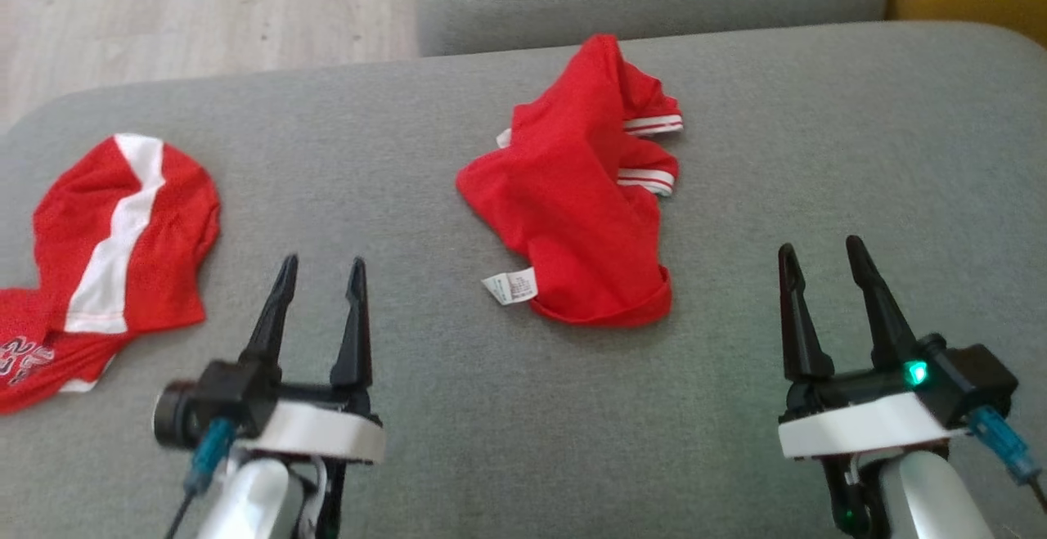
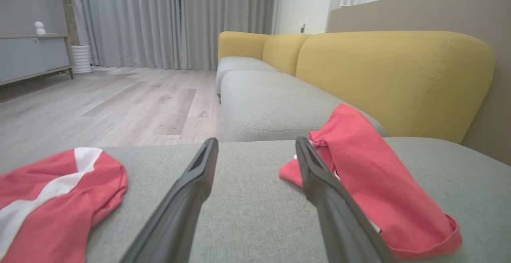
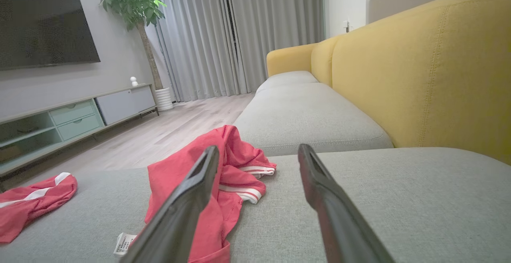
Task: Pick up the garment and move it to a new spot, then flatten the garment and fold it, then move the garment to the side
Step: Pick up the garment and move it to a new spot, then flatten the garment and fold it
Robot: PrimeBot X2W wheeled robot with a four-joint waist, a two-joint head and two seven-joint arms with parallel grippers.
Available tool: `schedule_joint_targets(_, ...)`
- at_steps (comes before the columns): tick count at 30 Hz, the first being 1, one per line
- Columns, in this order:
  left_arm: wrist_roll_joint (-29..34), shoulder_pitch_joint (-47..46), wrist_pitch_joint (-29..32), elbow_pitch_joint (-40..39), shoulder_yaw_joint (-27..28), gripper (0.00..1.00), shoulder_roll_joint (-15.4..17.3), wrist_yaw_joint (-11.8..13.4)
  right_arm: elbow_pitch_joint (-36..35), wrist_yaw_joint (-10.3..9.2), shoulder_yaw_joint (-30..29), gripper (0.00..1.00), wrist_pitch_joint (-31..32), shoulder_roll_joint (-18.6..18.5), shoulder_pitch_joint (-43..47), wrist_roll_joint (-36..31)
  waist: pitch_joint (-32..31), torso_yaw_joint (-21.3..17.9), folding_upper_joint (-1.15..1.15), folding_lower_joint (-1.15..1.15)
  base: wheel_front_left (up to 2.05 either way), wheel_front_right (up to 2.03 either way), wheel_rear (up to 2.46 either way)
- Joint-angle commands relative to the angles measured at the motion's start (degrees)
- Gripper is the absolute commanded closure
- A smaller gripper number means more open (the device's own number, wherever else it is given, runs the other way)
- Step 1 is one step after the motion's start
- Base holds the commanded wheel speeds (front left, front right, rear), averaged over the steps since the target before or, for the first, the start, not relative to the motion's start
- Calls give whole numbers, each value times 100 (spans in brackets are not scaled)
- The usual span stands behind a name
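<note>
Head view: left gripper (image 1: pixel 323 261) and right gripper (image 1: pixel 820 244) hang wide and empty, flanking the crumpled garment (image 1: pixel 572 212), so flattening should start by pinching opposite edges and drawing outward.

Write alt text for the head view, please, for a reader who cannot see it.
A crumpled red garment lies mid-cushion on a grey sofa, white label showing. The left pincer and right pincer stand open and empty nearer the camera; a second red-and-white garment lies at left.
</note>
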Motion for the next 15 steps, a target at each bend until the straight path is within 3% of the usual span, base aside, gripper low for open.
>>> schedule_joint_targets(1,36,-180,-53,-248,315,0,7,25,-168,-4,107,0,-37,-25,-122,-49,-8,58,0,1,0,0,0)
schedule_joint_targets(8,337,-114,-54,-336,489,0,-206,-157,-125,-4,117,0,-37,-25,-245,-258,146,243,0,1,0,0,0)
schedule_joint_targets(15,420,-264,-54,-270,632,0,-431,-365,743,-4,906,0,25,-25,-694,-757,416,513,0,1,0,0,0)
